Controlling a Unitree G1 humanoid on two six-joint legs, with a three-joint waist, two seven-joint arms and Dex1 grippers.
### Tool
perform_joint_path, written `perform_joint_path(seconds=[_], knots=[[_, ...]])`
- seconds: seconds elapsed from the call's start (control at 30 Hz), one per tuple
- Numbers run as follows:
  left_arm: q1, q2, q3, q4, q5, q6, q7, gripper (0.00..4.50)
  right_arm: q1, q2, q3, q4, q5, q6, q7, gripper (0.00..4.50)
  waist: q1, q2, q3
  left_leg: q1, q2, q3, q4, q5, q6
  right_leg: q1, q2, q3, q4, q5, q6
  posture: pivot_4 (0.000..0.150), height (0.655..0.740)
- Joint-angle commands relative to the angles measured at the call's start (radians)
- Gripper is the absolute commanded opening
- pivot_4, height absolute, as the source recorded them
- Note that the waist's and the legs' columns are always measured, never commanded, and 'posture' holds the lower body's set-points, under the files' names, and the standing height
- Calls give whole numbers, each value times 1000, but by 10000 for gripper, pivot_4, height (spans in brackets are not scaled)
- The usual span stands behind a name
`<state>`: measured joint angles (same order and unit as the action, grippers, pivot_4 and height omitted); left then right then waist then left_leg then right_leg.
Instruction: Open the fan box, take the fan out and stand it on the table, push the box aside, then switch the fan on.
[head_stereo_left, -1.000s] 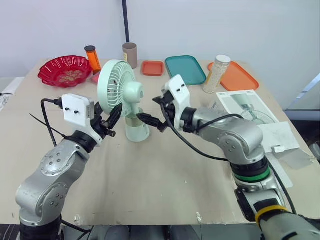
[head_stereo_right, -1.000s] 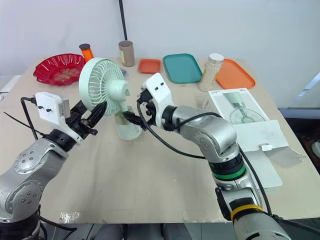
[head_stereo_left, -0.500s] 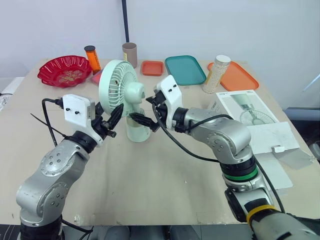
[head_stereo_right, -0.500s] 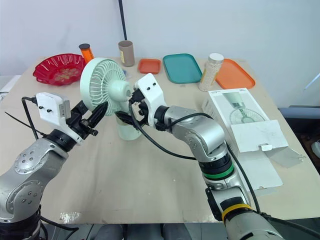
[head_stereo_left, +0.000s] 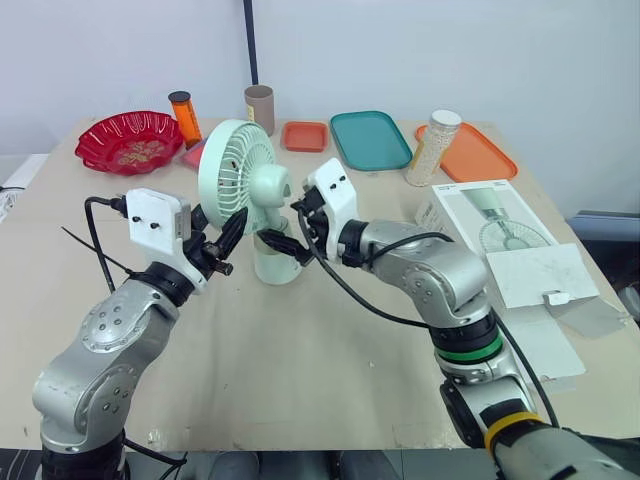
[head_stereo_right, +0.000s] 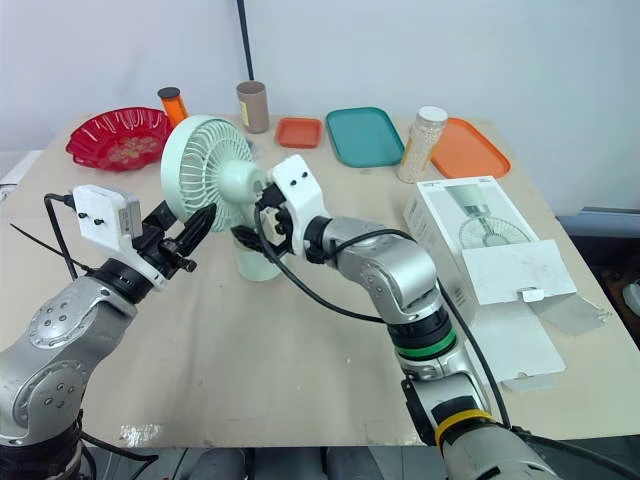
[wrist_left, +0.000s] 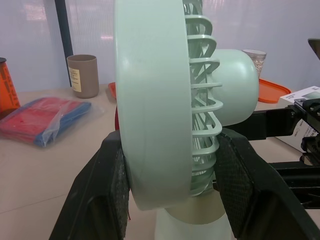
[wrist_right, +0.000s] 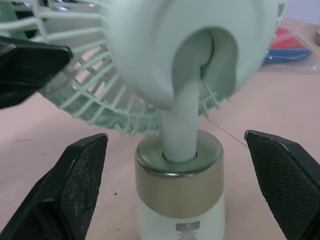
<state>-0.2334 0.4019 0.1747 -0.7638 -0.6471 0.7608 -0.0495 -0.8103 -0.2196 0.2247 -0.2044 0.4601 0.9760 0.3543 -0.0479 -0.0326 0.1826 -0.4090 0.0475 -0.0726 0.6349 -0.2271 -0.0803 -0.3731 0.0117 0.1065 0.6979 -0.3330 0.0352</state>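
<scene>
**Fan upright on the table, steadied for the switch**

The mint-green desk fan (head_stereo_left: 243, 175) stands upright on the tan table (head_stereo_left: 300, 350), out of the white cardboard fan box (head_stereo_left: 490, 215), which lies open and well apart on the robot's right. The left gripper (wrist_left: 172, 165) pinches the round grille between its 2 black fingers, 1 pad on the front rim and 1 on the rear ribs, probably to stop the fan tipping or sliding. The right gripper (wrist_right: 175, 136) comes in behind the stem with its jaws spread wide on either side of the gold-banded white cylindrical base (wrist_right: 179, 200), touching nothing. It looks placed to reach a switch low on that base, which I cannot make out.
</scene>
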Motion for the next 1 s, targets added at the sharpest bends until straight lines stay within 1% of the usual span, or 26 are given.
perform_joint_path(seconds=[0.03,1.0], knots=[[-22,-7,27,-55,2,-45,1,18928,-10,12,-19,-13,-13,-26,13,45000,0,0,0,0,0,0,0,0,0,0,0,0,0,0,0,1500,7400],[-32,-30,13,-55,6,-29,0,18928,-13,40,-24,-3,-60,-42,41,45000,0,0,0,0,0,0,0,0,0,0,0,0,0,0,0,1500,7400]])
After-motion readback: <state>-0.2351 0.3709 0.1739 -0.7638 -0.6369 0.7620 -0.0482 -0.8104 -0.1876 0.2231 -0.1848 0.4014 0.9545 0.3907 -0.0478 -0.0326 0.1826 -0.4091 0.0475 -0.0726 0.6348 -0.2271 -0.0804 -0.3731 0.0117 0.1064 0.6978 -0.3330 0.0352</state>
